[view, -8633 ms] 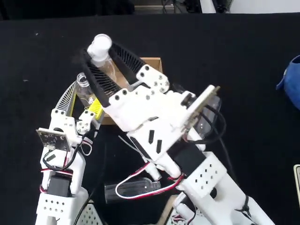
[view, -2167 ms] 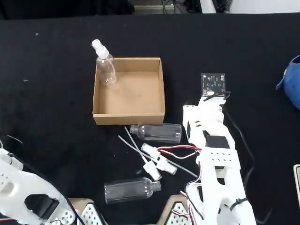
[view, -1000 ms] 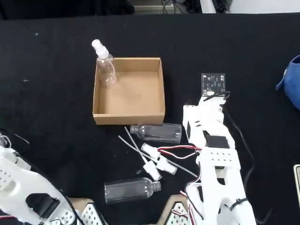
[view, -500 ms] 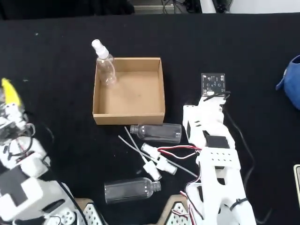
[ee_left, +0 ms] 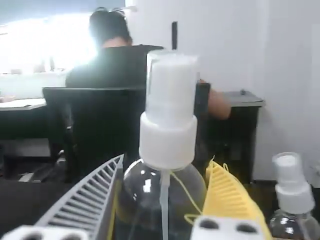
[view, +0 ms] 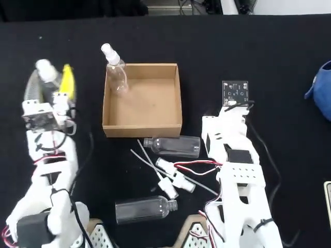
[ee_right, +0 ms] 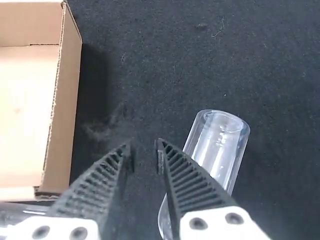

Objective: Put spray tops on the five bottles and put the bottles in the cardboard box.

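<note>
My left gripper (view: 48,77) is shut on a clear bottle with a white spray top (view: 45,70), held upright left of the cardboard box (view: 142,124). The left wrist view shows that bottle (ee_left: 162,192) between the grey and yellow fingers (ee_left: 227,197). Another capped bottle (view: 115,70) stands in the box's far left corner, and appears as bottle (ee_left: 290,200) in the left wrist view. Two open bottles lie in front of the box, one (view: 173,146) close to it and one (view: 145,210) nearer me. Loose spray tops (view: 173,175) lie between them. My right gripper (ee_right: 145,150) is nearly shut and empty beside a lying bottle (ee_right: 215,142).
The right arm (view: 235,165) rests right of the box, its red and white wires by the loose tops. A blue object (view: 323,90) sits at the right edge. White perforated parts (view: 103,237) lie at the front edge. Open black table stretches behind the box.
The left arm has swung from beside the box's left wall to farther left, where it holds the capped bottle. The right arm has moved down to the right of the box.
</note>
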`<state>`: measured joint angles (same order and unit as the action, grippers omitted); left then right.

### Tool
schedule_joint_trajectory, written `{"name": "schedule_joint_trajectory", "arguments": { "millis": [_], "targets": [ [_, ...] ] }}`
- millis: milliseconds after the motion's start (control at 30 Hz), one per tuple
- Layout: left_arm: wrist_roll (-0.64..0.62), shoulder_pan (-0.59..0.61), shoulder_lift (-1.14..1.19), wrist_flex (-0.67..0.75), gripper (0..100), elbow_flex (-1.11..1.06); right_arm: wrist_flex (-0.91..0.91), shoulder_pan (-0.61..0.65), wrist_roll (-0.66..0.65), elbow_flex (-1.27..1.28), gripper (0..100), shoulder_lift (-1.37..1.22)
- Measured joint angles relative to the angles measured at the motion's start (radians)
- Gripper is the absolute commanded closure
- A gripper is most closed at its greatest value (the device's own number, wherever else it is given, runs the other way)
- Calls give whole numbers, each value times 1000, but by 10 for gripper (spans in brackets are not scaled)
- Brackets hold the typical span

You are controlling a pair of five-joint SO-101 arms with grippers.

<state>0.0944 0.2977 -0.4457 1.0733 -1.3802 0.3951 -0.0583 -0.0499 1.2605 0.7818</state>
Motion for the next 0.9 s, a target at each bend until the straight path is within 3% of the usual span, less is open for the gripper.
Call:
{"name": "schedule_joint_trajectory", "arguments": {
  "millis": [433,667,900],
  "targets": [
    [-12,-278,-6,-14,971,11,0,0,0,0,935,0],
    [-206,-305,-6,-232,970,114,0,0,0,0,935,0],
    [-232,-305,-6,-255,970,123,0,0,0,0,935,0]
  ]
}}
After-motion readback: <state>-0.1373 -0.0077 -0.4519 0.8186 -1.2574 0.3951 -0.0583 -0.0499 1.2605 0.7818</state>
